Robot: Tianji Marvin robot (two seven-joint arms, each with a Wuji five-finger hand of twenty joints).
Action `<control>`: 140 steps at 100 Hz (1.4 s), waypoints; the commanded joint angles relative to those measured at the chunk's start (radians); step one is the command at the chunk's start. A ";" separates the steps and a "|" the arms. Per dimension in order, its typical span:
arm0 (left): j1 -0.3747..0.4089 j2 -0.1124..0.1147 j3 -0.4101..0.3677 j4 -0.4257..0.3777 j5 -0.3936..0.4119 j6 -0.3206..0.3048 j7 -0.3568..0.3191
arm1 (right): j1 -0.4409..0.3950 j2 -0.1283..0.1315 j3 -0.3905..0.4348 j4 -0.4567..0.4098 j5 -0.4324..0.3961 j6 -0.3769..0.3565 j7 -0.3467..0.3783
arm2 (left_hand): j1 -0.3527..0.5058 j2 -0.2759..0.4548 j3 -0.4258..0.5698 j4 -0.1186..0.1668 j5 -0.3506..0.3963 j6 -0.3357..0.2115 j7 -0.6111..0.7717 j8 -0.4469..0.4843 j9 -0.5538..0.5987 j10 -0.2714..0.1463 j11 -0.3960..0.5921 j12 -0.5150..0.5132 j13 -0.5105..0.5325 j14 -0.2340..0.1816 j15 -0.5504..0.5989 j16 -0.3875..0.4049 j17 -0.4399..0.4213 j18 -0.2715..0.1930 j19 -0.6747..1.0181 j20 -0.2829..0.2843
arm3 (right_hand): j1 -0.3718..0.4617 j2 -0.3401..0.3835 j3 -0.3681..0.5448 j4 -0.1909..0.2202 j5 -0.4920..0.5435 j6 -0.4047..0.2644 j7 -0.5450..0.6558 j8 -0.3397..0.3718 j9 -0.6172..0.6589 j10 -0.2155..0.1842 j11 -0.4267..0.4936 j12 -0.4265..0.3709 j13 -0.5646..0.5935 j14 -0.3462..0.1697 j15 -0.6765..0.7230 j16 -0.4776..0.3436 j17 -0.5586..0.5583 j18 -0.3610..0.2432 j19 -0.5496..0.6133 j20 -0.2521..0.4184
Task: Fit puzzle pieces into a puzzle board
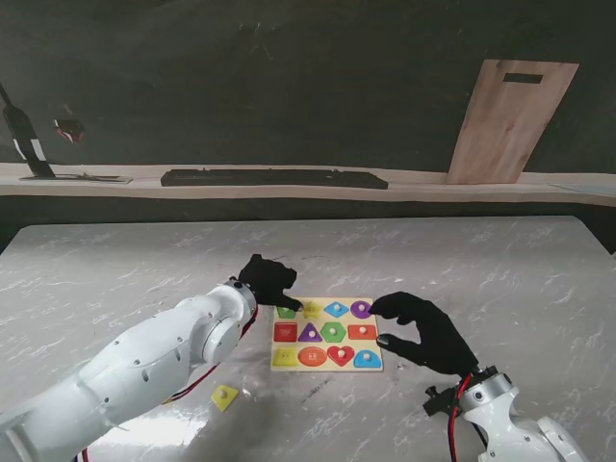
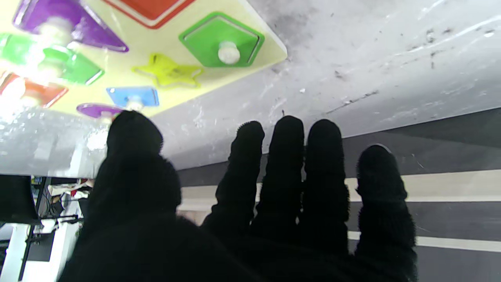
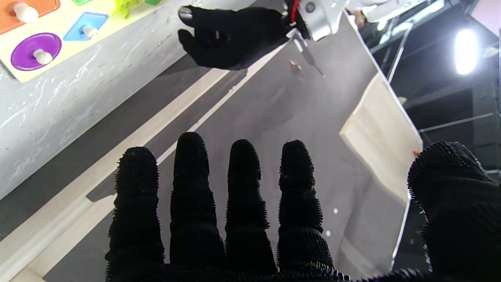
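Puzzle board (image 1: 327,333) lies flat near the middle of the bench (image 1: 481,279), most recesses filled; the star recess (image 2: 168,71) shows illegible dark print. A loose yellow piece (image 1: 224,397) lies nearer the front edge. Left hand (image 1: 269,281) and right hand (image 1: 423,332) flank the board, fingers spread, holding nothing.

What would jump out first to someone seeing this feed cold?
The bright puzzle board at the table's centre, nearly filled with coloured shapes, draws the eye first. Two black-gloved hands flank it: the left hand at its far left corner, the right hand open beside its right edge. Next, a lone yellow piece lies off the board, nearer to me on the left, while the star slot looks empty.
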 commanded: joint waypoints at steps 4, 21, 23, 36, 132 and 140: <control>0.054 0.045 -0.063 -0.062 0.020 -0.019 -0.024 | -0.009 -0.002 -0.003 -0.003 -0.011 -0.008 -0.002 | 0.041 0.021 -0.041 0.035 -0.042 0.018 -0.043 -0.027 -0.056 0.041 -0.081 -0.054 -0.037 0.060 -0.043 -0.015 -0.042 0.017 -0.023 -0.003 | 0.000 0.017 -0.016 0.032 0.018 -0.009 -0.019 0.005 0.023 0.014 0.006 0.008 0.008 -0.022 0.020 0.015 -0.011 -0.013 0.010 0.019; 0.202 0.098 -0.262 -0.211 0.141 -0.083 -0.086 | -0.010 -0.001 -0.010 -0.006 -0.032 -0.006 -0.008 | 0.075 0.015 -0.036 0.038 -0.060 0.012 -0.088 -0.043 -0.105 0.043 -0.181 -0.152 -0.065 0.054 -0.084 -0.029 -0.075 -0.001 -0.040 -0.016 | -0.003 0.018 -0.016 0.032 0.010 -0.002 -0.023 0.002 0.021 0.012 0.007 0.009 0.005 -0.031 0.029 0.021 -0.011 -0.015 0.010 0.019; 0.220 0.102 -0.284 -0.226 0.152 -0.091 -0.089 | -0.010 -0.001 -0.012 -0.007 -0.035 -0.005 -0.009 | 0.076 0.015 -0.036 0.038 -0.061 0.010 -0.090 -0.044 -0.107 0.043 -0.184 -0.156 -0.066 0.053 -0.086 -0.030 -0.075 0.000 -0.040 -0.016 | -0.003 0.017 -0.016 0.032 0.010 -0.001 -0.024 0.002 0.020 0.012 0.007 0.009 0.006 -0.031 0.030 0.021 -0.011 -0.015 0.010 0.019; 0.331 0.118 -0.425 -0.322 0.181 -0.145 -0.134 | -0.003 -0.002 -0.026 -0.005 -0.060 0.006 -0.021 | 0.091 0.013 -0.031 0.039 -0.068 0.009 -0.112 -0.053 -0.121 0.039 -0.205 -0.179 -0.070 0.047 -0.098 -0.035 -0.066 -0.006 -0.034 -0.015 | -0.005 0.017 -0.015 0.032 -0.016 0.007 -0.049 -0.013 0.013 0.011 0.005 0.008 0.004 -0.032 0.033 0.023 -0.011 -0.016 0.009 0.019; 0.699 0.151 -0.893 -0.431 0.268 -0.418 -0.184 | 0.031 0.010 -0.073 0.015 -0.255 0.047 -0.076 | 0.133 -0.131 0.422 -0.001 -0.037 -0.042 -0.101 -0.036 -0.130 -0.027 -0.221 -0.181 -0.128 -0.026 -0.229 -0.047 -0.117 -0.082 -0.087 -0.055 | -0.011 0.027 -0.018 0.035 -0.080 -0.015 -0.067 -0.045 -0.022 -0.001 0.010 0.009 -0.003 -0.047 0.038 0.028 -0.012 -0.026 0.005 0.021; 0.710 0.152 -0.899 -0.424 0.289 -0.428 -0.163 | 0.036 0.011 -0.079 0.018 -0.254 0.053 -0.070 | 0.165 -0.148 0.436 -0.019 -0.040 -0.058 -0.084 -0.036 -0.126 -0.033 -0.219 -0.180 -0.123 -0.034 -0.229 -0.046 -0.114 -0.085 -0.093 -0.057 | -0.010 0.027 -0.018 0.035 -0.078 -0.016 -0.067 -0.045 -0.022 -0.001 0.010 0.009 -0.001 -0.046 0.038 0.028 -0.012 -0.024 0.006 0.021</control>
